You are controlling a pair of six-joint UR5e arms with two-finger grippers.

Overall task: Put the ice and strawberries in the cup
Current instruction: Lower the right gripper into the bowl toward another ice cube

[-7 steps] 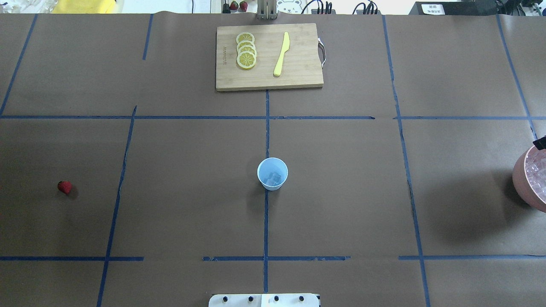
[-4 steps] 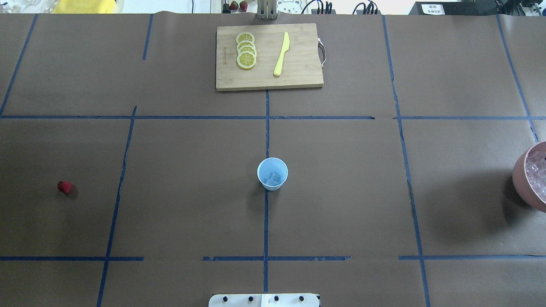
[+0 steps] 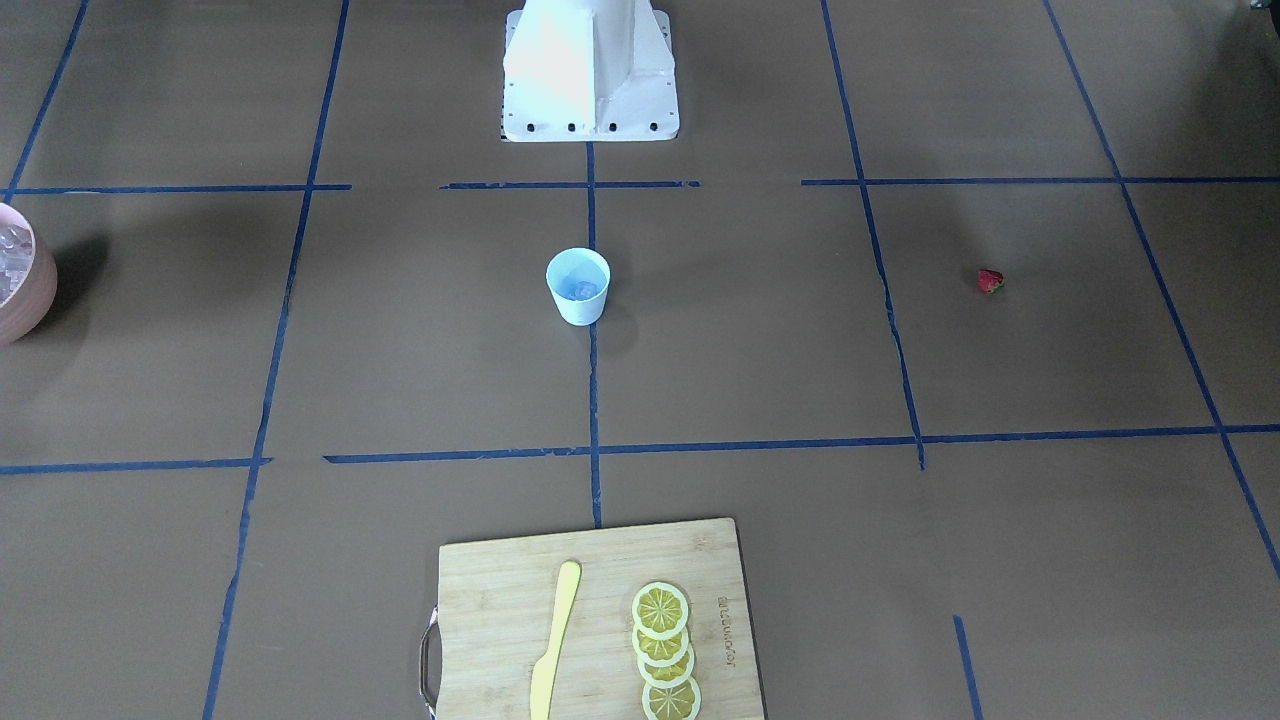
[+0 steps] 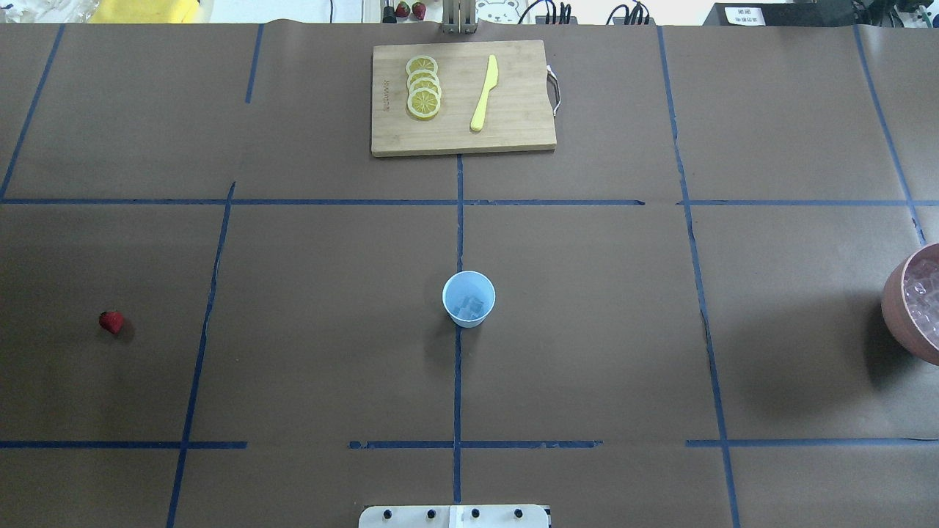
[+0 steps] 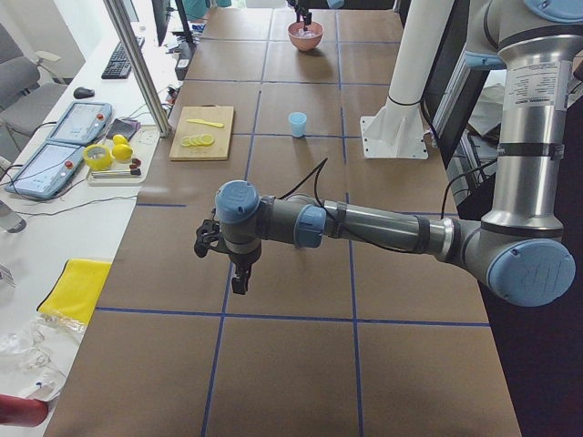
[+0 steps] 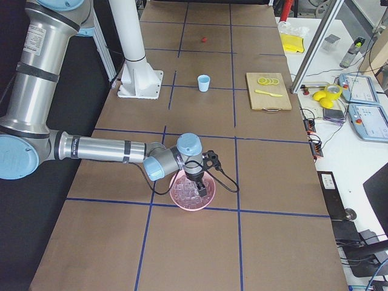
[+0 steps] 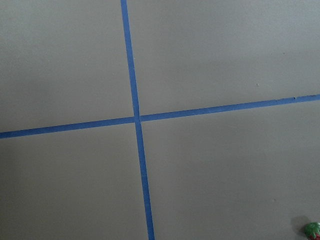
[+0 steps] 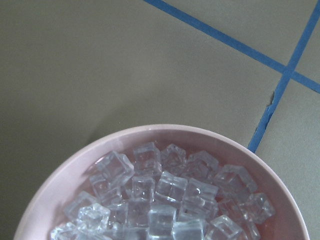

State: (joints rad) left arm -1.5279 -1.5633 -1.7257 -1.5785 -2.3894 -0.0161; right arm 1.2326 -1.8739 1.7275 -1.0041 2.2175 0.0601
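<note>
Right gripper (image 6: 205,189) hung over the bowl (image 6: 180,204) of ice (image 8: 160,200); left gripper (image 5: 237,280) hovered above the table (image 4: 587,367), strawberry (image 4: 111,321) apparently nearby; neither gripper's opening could be told.

Bright, even light casts soft shadows beside the cup (image 4: 453,287) and bowl (image 4: 892,308); all views are sharp.

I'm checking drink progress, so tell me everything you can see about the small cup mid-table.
The cup is small, tapered and handleless, white outside and pale blue inside, plastic by its look. It stands upright on the brown paper, right on a blue tape line. A few clear ice cubes lie at its bottom. Nothing else touches it.
</note>
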